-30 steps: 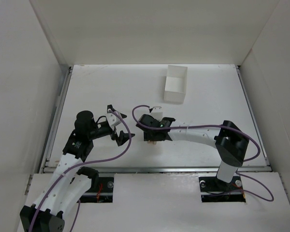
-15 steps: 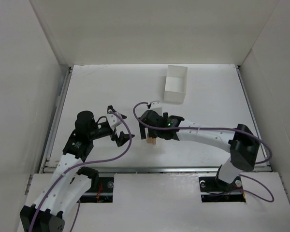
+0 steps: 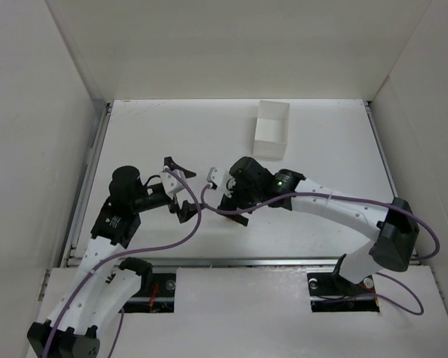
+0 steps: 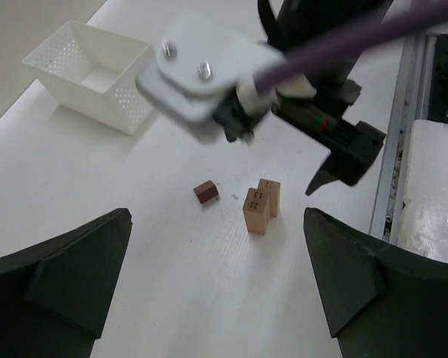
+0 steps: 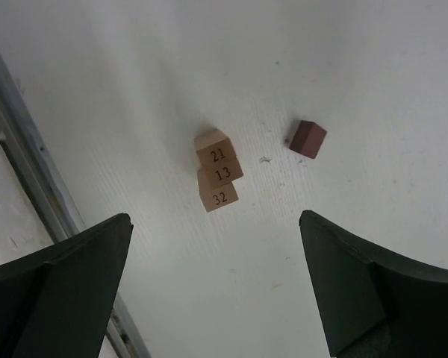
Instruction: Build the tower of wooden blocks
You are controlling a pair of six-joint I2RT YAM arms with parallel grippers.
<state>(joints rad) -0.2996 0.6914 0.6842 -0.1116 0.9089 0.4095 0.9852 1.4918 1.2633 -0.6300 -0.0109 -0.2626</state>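
Near the counter's (image 3: 321,149) near edge, somewhat left of its middle: both arms converge, work site between them.

White box (image 3: 267,148) sits at the far edge, well apart from the site; not involved.

Left gripper (image 4: 216,298): jaws spread wide, nothing between them, aimed at the blocks from the left side. Right gripper (image 5: 216,291): also spread wide and empty, hanging over the blocks (it hides them in the overhead view).

Tan blocks (image 5: 218,177): one tight cluster, faces numbered 21, 13, 32, all touching. Left wrist view suggests two upright columns pressed together; right wrist view reads like a stepped pile. Cannot tell the exact layering.

Dark reddish-brown block (image 5: 308,139): alone on the counter, near the cluster, not touching it, slightly askew.

Progress, my judgement: partly done. Tan pieces are gathered and standing. The dark block is not yet placed, so at least one pick and one placement remain, plus any squaring-up of the tan pieces.
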